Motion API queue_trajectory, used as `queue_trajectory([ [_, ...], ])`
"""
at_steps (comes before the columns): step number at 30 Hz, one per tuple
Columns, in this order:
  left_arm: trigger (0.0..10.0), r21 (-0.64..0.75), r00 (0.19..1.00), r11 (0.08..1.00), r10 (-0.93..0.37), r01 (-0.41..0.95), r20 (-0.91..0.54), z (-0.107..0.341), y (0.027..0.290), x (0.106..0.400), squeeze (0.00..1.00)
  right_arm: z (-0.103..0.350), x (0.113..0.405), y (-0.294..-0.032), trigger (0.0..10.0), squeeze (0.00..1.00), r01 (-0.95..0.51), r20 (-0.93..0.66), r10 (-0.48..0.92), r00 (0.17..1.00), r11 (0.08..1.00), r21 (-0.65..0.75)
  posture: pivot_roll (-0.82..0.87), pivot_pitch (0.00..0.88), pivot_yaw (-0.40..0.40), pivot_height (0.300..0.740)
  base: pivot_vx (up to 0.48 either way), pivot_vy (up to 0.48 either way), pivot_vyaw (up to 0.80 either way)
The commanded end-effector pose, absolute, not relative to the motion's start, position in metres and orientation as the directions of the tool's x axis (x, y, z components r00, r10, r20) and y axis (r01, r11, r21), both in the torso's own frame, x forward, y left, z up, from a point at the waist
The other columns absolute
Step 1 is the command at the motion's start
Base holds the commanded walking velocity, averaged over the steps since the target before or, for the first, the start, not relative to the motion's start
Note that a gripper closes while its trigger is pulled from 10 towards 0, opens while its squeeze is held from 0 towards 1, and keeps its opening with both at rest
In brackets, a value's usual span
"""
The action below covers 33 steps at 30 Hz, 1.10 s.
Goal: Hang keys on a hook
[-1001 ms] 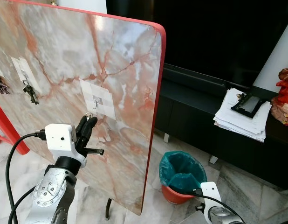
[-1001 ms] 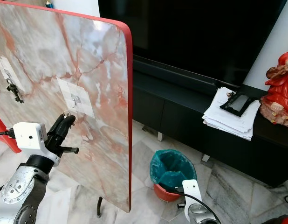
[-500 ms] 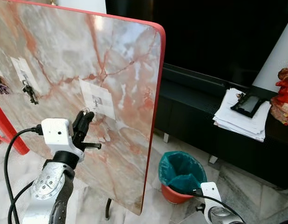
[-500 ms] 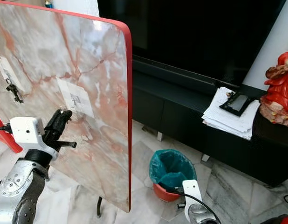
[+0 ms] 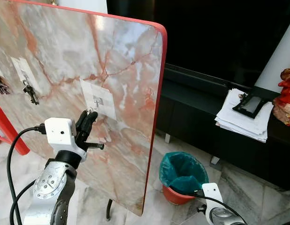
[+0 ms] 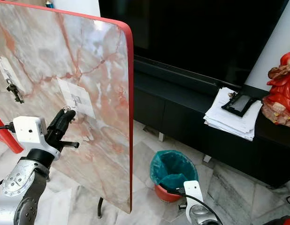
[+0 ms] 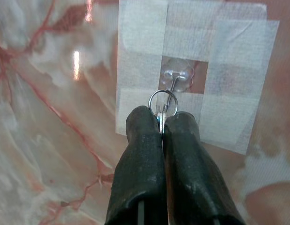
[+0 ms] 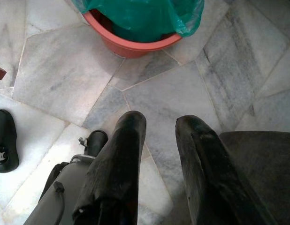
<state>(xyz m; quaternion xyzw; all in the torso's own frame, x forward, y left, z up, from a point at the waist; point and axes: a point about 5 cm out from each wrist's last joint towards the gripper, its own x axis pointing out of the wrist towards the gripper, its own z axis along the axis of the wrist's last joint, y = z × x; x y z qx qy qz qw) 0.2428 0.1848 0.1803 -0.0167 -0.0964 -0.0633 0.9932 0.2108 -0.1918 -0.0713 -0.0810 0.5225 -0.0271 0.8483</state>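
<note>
My left gripper point(image 7: 162, 123) is shut on a silver key ring point(image 7: 162, 102), held against the upright marble board point(image 5: 65, 51). The ring overlaps the lower end of a small clear hook point(image 7: 177, 79) stuck on a white taped patch point(image 5: 99, 99). I cannot tell whether the ring is over the hook's tip. From the head views, the left gripper point(image 5: 90, 116) sits just below that patch. The keys themselves are hidden between the fingers. My right gripper point(image 8: 159, 123) hangs open low over the floor.
Two other key bunches point(image 5: 30, 92) point(image 5: 0, 85) hang on the board farther left. A red bin with a green bag point(image 5: 183, 176) stands on the marble floor right of the board. Behind it is a black cabinet point(image 5: 196, 117) with a paper stack point(image 5: 246, 115) and a red figurine point(image 5: 286, 93).
My left gripper has risen slightly with the key ring, bringing it closer to the hook. The right arm has stayed still.
</note>
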Motion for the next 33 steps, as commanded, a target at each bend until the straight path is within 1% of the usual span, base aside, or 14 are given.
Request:
queue_trajectory([
  [1, 10.0, -0.034, 0.973, 0.988, -0.144, 0.152, 0.181, 0.178, 0.181, 0.246, 0.00, -0.070, 0.213, -0.193, 10.0, 0.00, -0.039, -0.880, -0.133, 0.457, 0.985, -0.170, 0.00, 0.000, -0.058, 0.734, 0.000, 0.000, 0.00],
  [19, 10.0, -0.042, 0.971, 0.983, -0.167, 0.177, 0.171, 0.176, 0.178, 0.251, 0.00, -0.070, 0.213, -0.193, 10.0, 0.00, -0.040, -0.881, -0.132, 0.454, 0.985, -0.168, 0.00, 0.000, -0.059, 0.734, 0.000, 0.000, 0.00],
  [27, 10.0, -0.068, 0.969, 0.980, -0.171, 0.186, 0.176, 0.177, 0.172, 0.257, 0.00, -0.070, 0.212, -0.193, 10.0, 0.00, -0.042, -0.882, -0.131, 0.453, 0.985, -0.167, -0.01, 0.000, -0.056, 0.734, 0.000, 0.000, 0.00],
  [33, 10.0, -0.090, 0.971, 0.980, -0.161, 0.179, 0.175, 0.177, 0.173, 0.257, 0.00, -0.070, 0.213, -0.193, 10.0, 0.00, -0.048, -0.883, -0.130, 0.452, 0.984, -0.169, 0.00, 0.000, -0.058, 0.734, 0.000, 0.000, 0.00],
])
